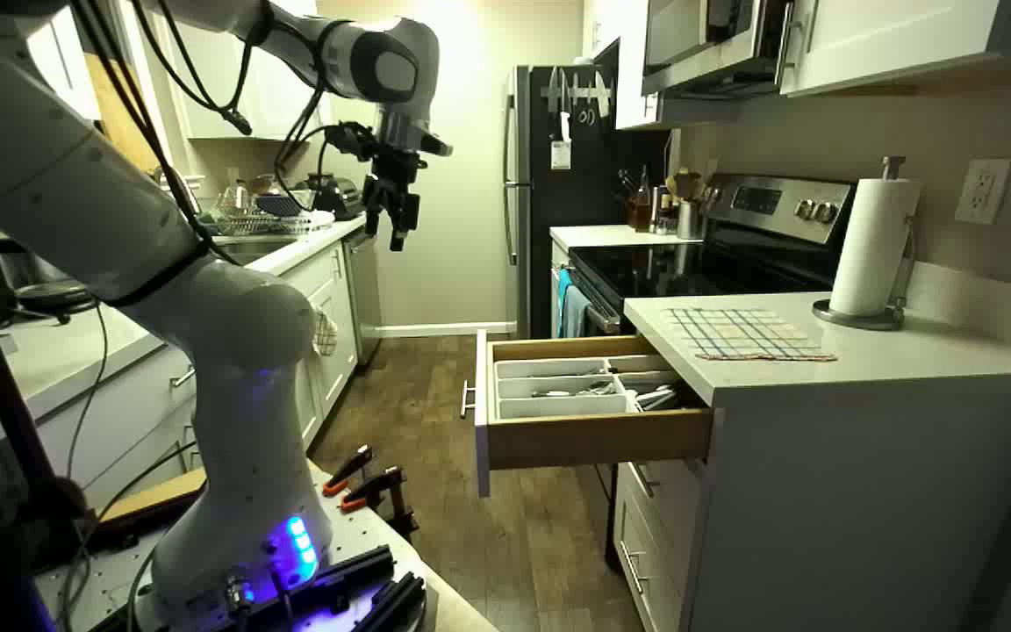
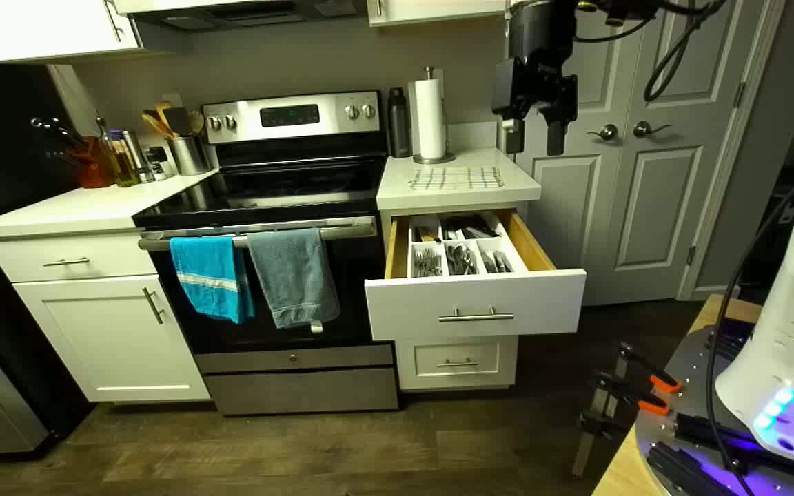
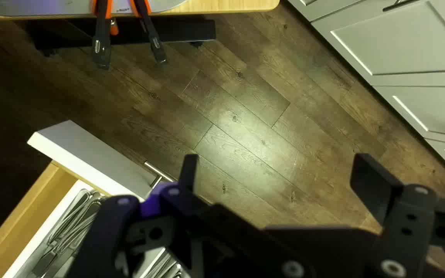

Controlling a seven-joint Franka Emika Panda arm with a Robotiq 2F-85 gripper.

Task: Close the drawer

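The white-fronted drawer (image 1: pixel 598 441) with wooden sides is pulled well out under the counter in both exterior views (image 2: pixel 407 306). Its front panel (image 3: pixel 95 154) shows at lower left in the wrist view. A metal bar handle (image 2: pixel 476 315) sits on the front. A white tray (image 1: pixel 562 406) inside holds cutlery. My gripper (image 1: pixel 386 232) is open and empty, pointing down. It hangs in the air above the level of the drawer, apart from it (image 2: pixel 535 140). In the wrist view the fingers (image 3: pixel 278 166) are wide apart over the floor, with the drawer beside the left finger.
The counter (image 1: pixel 760 373) above the drawer bears a cloth (image 1: pixel 747 333) and a paper towel roll (image 1: pixel 874 246). A stove (image 2: pixel 287 186) with hanging towels stands beside it. Clamps (image 2: pixel 635 393) jut from the robot's table edge. A closed lower drawer (image 2: pixel 457 362) is beneath.
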